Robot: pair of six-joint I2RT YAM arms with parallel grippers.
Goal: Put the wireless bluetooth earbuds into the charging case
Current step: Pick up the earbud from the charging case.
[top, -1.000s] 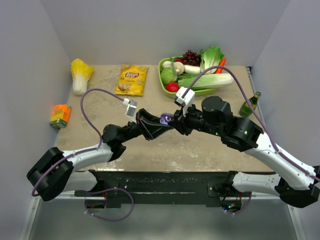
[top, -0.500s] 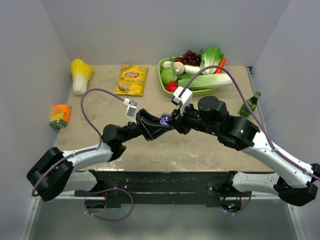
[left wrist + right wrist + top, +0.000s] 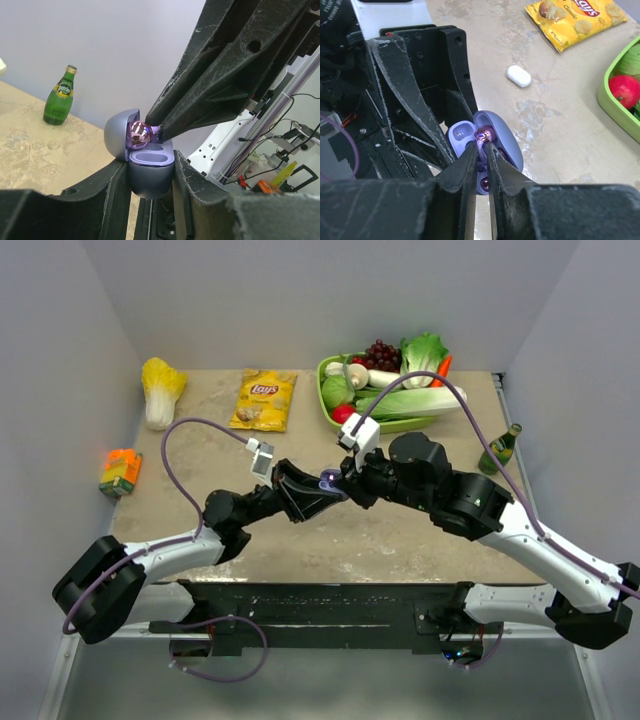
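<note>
**Lilac bud at the mouth of the case**

Left gripper [image 3: 150, 176] is clamped on the base of the lilac charging case [image 3: 504, 142]. I see it held above the middle of the table [image 3: 420, 540] with its lid swung open. Right gripper [image 3: 481, 146] has its jaws nearly together, pinching a glossy purple earbud [image 3: 139, 134] at the fingertips. The bud sits right at the case opening, against the inside of the lid and over an unfilled well. A white pebble-shaped object [image 3: 519, 76] lies on the table beyond the case. Far right stands a green bottle [image 3: 61, 95], and a Lay's bag [image 3: 575, 15] lies at the far side.
</note>
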